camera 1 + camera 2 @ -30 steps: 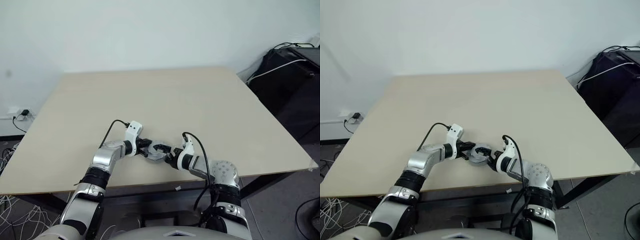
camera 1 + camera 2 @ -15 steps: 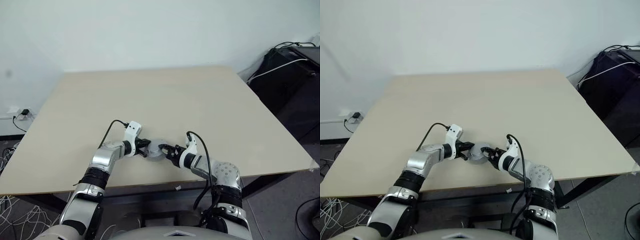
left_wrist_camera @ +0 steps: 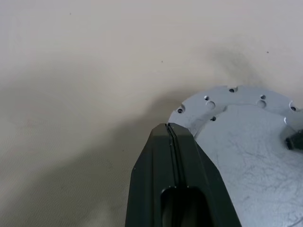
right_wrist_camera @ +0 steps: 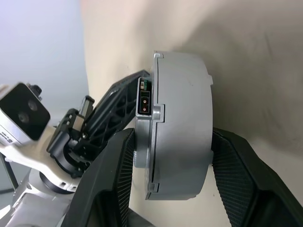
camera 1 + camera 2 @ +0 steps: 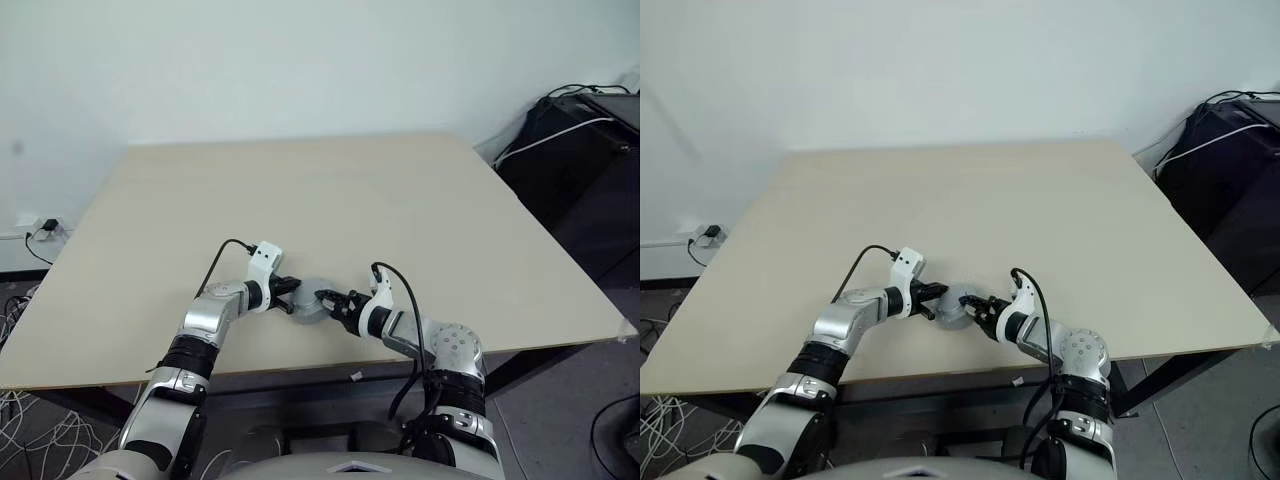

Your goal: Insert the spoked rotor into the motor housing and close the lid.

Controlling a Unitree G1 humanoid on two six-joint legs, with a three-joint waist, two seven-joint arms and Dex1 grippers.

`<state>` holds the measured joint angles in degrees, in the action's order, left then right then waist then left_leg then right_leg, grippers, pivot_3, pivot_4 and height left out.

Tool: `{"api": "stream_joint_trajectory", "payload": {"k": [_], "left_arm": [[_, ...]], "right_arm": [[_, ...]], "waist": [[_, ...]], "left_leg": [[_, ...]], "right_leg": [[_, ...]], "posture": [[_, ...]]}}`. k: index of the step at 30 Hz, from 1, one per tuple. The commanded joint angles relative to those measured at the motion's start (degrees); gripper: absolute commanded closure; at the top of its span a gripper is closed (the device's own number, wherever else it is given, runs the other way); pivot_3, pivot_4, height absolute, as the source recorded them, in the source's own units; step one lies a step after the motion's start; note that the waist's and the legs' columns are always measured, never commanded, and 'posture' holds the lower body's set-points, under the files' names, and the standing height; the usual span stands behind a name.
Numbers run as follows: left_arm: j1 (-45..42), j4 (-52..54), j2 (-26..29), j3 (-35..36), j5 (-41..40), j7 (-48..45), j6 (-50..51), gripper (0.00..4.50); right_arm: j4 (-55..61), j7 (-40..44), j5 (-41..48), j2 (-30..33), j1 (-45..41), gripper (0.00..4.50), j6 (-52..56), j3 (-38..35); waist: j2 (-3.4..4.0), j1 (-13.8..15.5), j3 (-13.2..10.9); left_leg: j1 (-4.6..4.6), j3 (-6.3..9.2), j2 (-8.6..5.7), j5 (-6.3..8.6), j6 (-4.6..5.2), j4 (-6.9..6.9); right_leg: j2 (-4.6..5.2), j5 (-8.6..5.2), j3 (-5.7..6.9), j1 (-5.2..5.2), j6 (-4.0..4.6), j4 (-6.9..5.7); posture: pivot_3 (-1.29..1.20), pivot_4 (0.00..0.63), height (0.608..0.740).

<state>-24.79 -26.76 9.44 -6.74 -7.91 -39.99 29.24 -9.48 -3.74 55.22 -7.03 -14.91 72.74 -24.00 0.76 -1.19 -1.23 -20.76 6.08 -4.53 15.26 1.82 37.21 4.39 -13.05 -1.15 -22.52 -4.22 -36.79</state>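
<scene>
Two black fingers (image 4: 111, 184) of the right pincer (image 5: 325, 298) are clamped across the silvery-grey assembly (image 4: 177, 125), lid on housing, held near the table's (image 5: 400, 200) front edge. The left pincer (image 3: 171, 130), fully closed, is pressed against its flange. Rigid, weighty, slick metal is judged; the rim suits gripping.

Lid (image 3: 246, 142) cut off at edge

Looked down and forward from head height over the table (image 5: 420, 190), both eye views sharing nearly the same scene. Sat close at each wrist, aimed along the fingers, both catching the silvery-grey motor assembly (image 4: 182, 123).
</scene>
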Motion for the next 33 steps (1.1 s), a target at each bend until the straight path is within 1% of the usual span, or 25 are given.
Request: {"api": "stream_joint_trajectory", "payload": {"k": [1, 7, 19, 29, 33], "left_arm": [[0.44, 0.34, -1.21, -1.60, -0.33, -0.85, 0.21, 4.50], [0.85, 1.23, -1.20, -1.54, -0.56, -0.95, 0.28, 4.50], [5.56, 10.38, -1.87, 0.84, -3.52, -0.45, 2.01, 4.50], [10.94, 21.60, -1.83, 2.73, -8.50, 0.80, 4.39, 4.50], [13.18, 26.37, -2.92, 5.32, -12.61, 1.96, 4.47, 4.50]], "right_arm": [[2.34, 1.43, 1.99, -7.12, 2.02, 2.36, 1.42, 4.63], [2.24, 1.43, 1.73, -7.25, 2.01, 2.36, 1.79, 4.57], [1.73, 1.41, 1.26, -7.14, 2.07, 2.37, 0.94, 4.16], [2.07, 1.14, 1.44, -6.51, 2.70, 2.38, 0.63, 3.72], [2.22, 0.83, 1.54, -6.54, 2.97, 2.38, 0.44, 3.34]], "waist": [[0.00, -0.01, 0.00], [0.00, -0.02, 0.00], [0.00, -0.53, -0.01], [0.01, -0.52, -0.02], [0.01, -0.51, -0.02]], "left_leg": [[0.00, 0.00, 0.00, 0.00, 0.00, 0.00], [0.00, 0.00, 0.00, 0.00, 0.00, 0.00], [-0.01, 0.00, 0.02, 0.00, 0.00, -0.03], [-0.02, 0.00, 0.04, 0.00, -0.01, -0.04], [-0.04, 0.00, 0.04, 0.01, -0.01, -0.04]], "right_leg": [[0.00, 0.00, 0.00, 0.00, 0.00, 0.00], [0.00, 0.00, 0.00, 0.00, 0.00, 0.00], [-0.01, 0.00, -0.03, -0.04, 0.01, 0.00], [-0.02, -0.03, -0.04, -0.05, 0.05, 0.00], [-0.02, -0.04, -0.05, -0.07, 0.06, 0.02]], "posture": [[0.00, 0.000, 0.740], [0.00, 0.000, 0.740], [0.00, 0.000, 0.740], [0.00, 0.000, 0.740], [0.00, 0.000, 0.740]]}}
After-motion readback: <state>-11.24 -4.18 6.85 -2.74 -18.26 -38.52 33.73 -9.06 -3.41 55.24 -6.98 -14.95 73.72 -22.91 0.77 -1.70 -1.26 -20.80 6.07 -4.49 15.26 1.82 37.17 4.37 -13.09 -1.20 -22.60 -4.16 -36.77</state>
